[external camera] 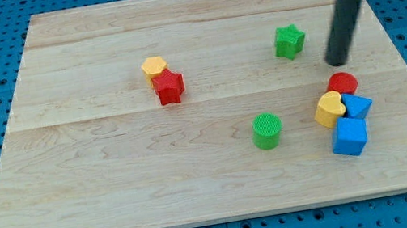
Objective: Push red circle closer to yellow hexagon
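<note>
The red circle (342, 82) lies at the view's right, touching a yellow heart (330, 109) and a blue block (358, 105). The yellow hexagon (153, 67) sits left of centre near the view's top, touching a red star (169, 87) just below it. My tip (336, 63) stands just above the red circle, close to its top edge; whether it touches is unclear.
A green star (289, 41) lies left of my tip. A green circle (267, 130) sits at centre bottom. A blue cube (350, 137) lies below the yellow heart. The wooden board (100, 187) ends at blue pegboard on all sides.
</note>
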